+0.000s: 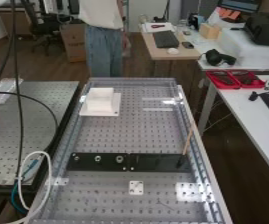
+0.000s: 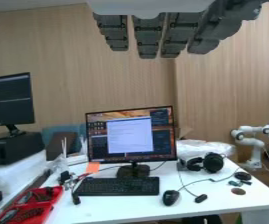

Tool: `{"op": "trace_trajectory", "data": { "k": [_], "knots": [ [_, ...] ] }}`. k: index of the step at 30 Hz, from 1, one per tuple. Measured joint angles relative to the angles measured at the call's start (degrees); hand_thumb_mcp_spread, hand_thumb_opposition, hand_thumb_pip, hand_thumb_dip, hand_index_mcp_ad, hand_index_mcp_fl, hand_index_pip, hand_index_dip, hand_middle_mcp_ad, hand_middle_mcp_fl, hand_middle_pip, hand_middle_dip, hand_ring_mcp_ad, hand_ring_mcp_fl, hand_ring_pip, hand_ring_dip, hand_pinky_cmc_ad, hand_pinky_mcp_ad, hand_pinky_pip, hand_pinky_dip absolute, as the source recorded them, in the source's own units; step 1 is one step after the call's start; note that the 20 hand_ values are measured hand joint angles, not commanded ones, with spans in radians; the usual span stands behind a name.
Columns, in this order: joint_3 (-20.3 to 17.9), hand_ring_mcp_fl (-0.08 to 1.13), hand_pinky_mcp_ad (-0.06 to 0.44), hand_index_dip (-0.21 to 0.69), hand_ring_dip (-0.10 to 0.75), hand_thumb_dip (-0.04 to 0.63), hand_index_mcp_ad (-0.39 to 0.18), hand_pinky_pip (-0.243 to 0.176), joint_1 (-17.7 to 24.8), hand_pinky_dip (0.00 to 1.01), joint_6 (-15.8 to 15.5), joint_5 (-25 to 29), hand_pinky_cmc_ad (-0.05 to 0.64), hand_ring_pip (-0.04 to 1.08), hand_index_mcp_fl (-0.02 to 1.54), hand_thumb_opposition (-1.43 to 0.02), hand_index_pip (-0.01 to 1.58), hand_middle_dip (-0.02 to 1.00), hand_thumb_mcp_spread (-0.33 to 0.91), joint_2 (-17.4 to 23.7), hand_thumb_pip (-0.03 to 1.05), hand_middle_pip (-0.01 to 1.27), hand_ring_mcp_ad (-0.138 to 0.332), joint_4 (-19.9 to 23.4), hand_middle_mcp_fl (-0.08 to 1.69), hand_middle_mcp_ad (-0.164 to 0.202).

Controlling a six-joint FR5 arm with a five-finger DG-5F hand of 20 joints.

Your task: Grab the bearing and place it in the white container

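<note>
– Hand [image 2: 148, 35], one: fingers straight, slightly apart
– Bearing [image 1: 120, 159], probable: on black plate [image 1: 109, 164], nearer than white container [image 1: 100, 101]
– Handling, advised: vertical descent; pinch rim squarely; lift clear of neighbouring ring [image 1: 98, 159]

White container [image 1: 100, 104], grey bench [image 1: 105, 136] with dark dotted grid, black strip [image 1: 156, 162], 2 red trays [image 1: 240, 87], tan wood-grain wall [image 2: 45, 47]

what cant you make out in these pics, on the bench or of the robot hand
- Small round parts on the black strip: high view, too small to tell which is the bearing.
- White container: high view, too small to tell what its inside is like.
- Thin stick: high view, its dark lower end is too small to identify.
- Robot hand: wrist view, its upper part is cut off by the top edge.
</note>
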Motion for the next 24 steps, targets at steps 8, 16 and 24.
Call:
{"op": "trace_trajectory", "data": {
  "k": [8, 16, 24],
  "knots": [
    [0.0, 0.02, 0.066, 0.024, 0.012, 0.007, 0.007, -0.016, 0.0, 0.04, 0.1, 0.1, 0.084, 0.02, -0.01, -0.22, 0.02, 0.03, 0.13, 0.1, 0.14, 0.06, 0.038, -0.2, 0.0, 0.061],
    [-0.9, 0.02, 0.194, 0.075, 0.014, 0.007, 0.054, -0.059, -0.1, 0.11, 1.0, 0.3, 0.267, 0.09, 0.03, -0.62, 0.07, 0.04, 0.19, 0.1, 0.15, 0.12, 0.155, 0.1, 0.01, 0.063],
    [-1.9, 0.05, 0.23, 0.087, 0.014, 0.009, 0.077, -0.089, -0.4, 0.12, 2.0, 0.2, 0.312, 0.1, 0.04, -0.68, 0.09, 0.05, 0.2, 0.1, 0.15, 0.14, 0.202, 1.1, 0.01, 0.096]
  ]
}}
